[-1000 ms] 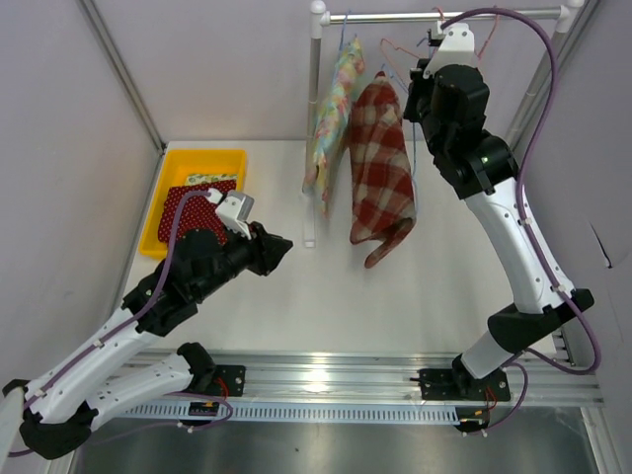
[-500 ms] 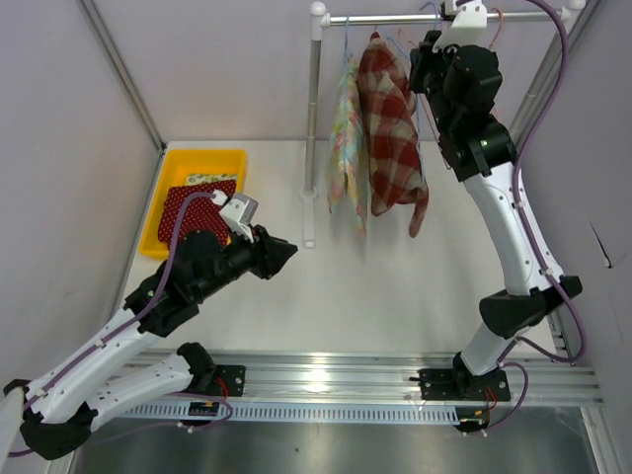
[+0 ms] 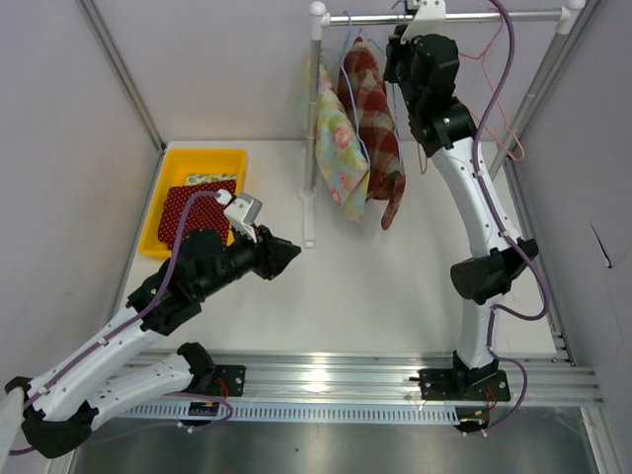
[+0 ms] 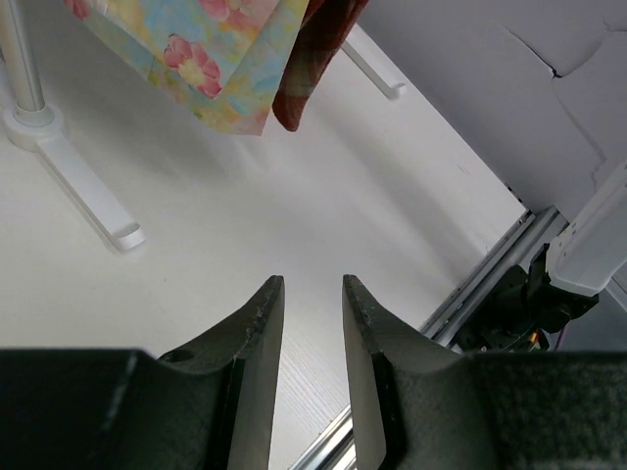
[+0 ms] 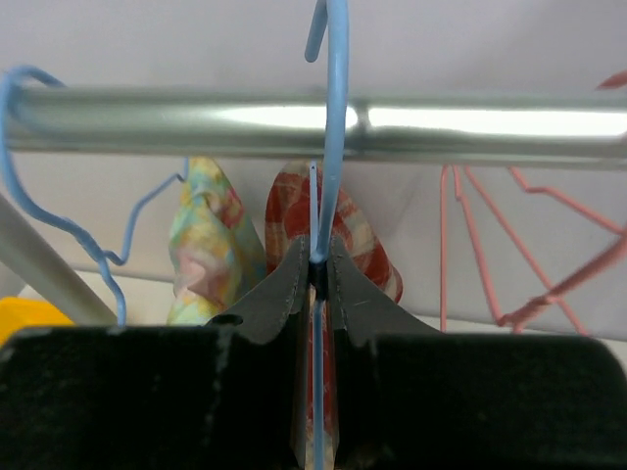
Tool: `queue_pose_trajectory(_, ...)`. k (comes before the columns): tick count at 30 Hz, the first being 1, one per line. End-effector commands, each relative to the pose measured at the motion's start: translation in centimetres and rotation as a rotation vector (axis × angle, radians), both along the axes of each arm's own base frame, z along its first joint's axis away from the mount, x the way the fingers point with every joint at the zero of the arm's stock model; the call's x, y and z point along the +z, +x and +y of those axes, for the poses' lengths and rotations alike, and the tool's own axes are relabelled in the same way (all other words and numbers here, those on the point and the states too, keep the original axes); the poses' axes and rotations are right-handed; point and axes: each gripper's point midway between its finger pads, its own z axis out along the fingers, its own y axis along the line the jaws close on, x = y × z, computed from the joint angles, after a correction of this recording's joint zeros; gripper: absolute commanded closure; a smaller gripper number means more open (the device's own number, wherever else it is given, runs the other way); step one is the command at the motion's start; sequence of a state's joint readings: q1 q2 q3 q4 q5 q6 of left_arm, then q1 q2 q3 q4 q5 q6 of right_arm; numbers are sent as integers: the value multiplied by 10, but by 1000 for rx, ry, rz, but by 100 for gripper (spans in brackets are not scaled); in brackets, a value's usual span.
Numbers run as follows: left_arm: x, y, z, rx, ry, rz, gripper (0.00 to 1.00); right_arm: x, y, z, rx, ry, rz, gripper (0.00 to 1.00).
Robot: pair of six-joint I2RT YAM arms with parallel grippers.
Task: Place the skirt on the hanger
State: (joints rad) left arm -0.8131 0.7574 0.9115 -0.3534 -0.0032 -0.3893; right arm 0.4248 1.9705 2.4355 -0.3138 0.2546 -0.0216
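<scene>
Plaid skirt hangs limp under the clothes rail at top centre, beside a floral garment; looks light and floppy, so grab the blue hanger, not the cloth. Right arm's stretched way up, right gripper pinching the hanger's neck. Left gripper sits lower left, fingers slightly apart, holding nothing

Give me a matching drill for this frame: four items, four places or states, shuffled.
1. plaid skirt
2. dotted cloth
3. left pincer
4. right pincer

A. in the yellow bin
B. shut on the blue hanger
C. open, above the table
D. hanging beside the floral skirt

Pairs: 1-D, 2-A, 3-C, 4-B
</scene>
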Motion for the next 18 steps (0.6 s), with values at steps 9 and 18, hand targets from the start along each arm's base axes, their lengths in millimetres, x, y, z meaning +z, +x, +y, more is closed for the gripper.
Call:
queue_pose_trajectory(9,14,1,-3,-22,-11,-44,64,13,2,-26,-59,52,-68,100)
queue_pose_trajectory(18,24,2,0,-11,-15,-66,54,13,-36,-36,-20,139,-9,25)
